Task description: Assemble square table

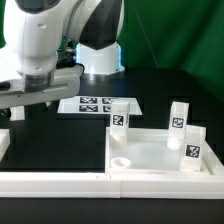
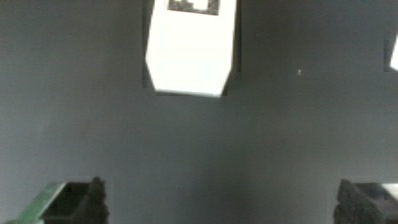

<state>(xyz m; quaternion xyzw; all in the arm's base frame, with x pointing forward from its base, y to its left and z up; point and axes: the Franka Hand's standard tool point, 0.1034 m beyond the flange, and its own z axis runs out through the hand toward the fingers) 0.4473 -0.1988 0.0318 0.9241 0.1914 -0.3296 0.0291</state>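
The white square tabletop lies rim up at the exterior view's right. Three short white tagged legs stand in it: one at the far left corner, one at the far right, one at the near right. The near left round socket holds nothing. Another white leg with a tag lies on the black table in the wrist view, ahead of my gripper and apart from it. My gripper is open and empty, with nothing between its dark fingers. In the exterior view my gripper hangs low at the left.
The marker board lies flat behind the tabletop. A long white border rail runs along the front, and another rail piece sits at the left edge. A white sliver shows at the wrist view's edge.
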